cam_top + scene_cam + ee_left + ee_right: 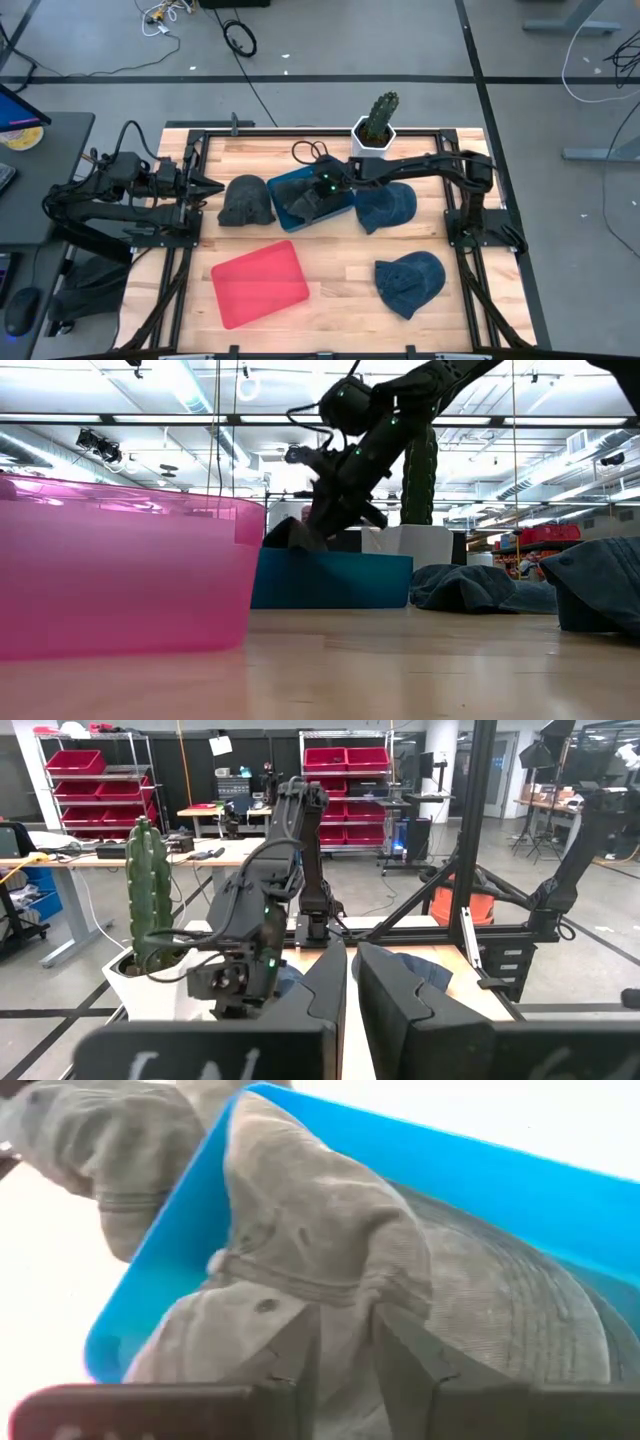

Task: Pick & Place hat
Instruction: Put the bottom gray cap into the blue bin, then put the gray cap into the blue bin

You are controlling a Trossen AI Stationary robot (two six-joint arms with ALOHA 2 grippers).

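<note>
A grey hat [330,1230] lies crumpled in the blue tray [480,1170], which sits mid-table [342,208]. My right gripper [345,1350] reaches in from the right [318,192] and is opening at this hat. In the low view the hat [288,536] sticks up above the tray wall [330,580]. A second dark grey hat [245,202] rests on the table left of the tray. My left gripper [207,187] waits shut just left of that hat, touching nothing. Two blue hats [385,207] [410,282] lie on the right half. My right gripper is partly open at a raised fold of the grey hat's crown [345,1305], coming slanting down from the table's right side. How many layers it has, I cannot tell. The hat's other parts rest inside the blue tray.
A red tray [260,283] sits near the front edge, left of centre, and fills the low view's left side [120,570]. A cactus in a white pot [375,125] stands at the far edge behind the blue tray. Black frame rails run along both table sides.
</note>
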